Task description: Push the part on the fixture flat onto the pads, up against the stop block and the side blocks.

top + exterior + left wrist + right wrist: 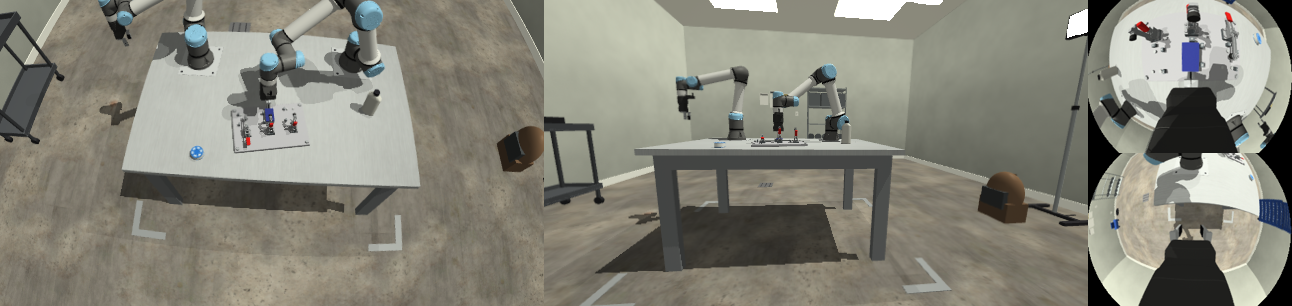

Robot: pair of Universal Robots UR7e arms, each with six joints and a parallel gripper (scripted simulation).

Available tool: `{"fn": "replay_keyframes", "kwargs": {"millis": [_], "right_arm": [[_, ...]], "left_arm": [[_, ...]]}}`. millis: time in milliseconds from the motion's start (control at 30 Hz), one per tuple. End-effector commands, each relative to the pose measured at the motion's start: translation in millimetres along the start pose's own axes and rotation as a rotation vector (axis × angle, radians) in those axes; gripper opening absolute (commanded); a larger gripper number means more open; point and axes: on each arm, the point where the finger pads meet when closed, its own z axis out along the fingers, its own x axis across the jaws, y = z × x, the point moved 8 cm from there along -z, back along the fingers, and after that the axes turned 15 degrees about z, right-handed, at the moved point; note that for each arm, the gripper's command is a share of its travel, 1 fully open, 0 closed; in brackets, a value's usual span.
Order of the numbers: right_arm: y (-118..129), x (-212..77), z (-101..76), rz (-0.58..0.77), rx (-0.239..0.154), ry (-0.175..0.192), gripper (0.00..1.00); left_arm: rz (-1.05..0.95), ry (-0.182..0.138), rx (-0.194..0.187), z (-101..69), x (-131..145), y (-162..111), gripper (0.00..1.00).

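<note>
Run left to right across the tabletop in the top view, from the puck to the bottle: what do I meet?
Blue-and-white puck, red-tipped clamp, blue part, rightmost clamp, pale bottle.

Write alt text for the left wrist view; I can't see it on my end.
The left gripper's shut fingers point at the near edge of a blue block on a light plate. A clamp with a black tip stands beyond the block, with one red-handled clamp to the picture's left and another to its right.
</note>
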Motion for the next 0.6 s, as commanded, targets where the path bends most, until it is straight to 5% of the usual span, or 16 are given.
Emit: {"fn": "replay_keyframes", "kwargs": {"millis": [0, 567], "right_arm": [[0.2, 0.1, -0.4, 0.0, -0.001, 0.001, 1.0], [0.2, 0.1, -0.4, 0.0, -0.001, 0.001, 1.0]], "left_arm": [[0.0, 0.002, 0.001, -0.7, 0.3, -0.1, 0.0], [0.0, 0.002, 0.001, -0.7, -0.8, -4.0, 0.0]]}}
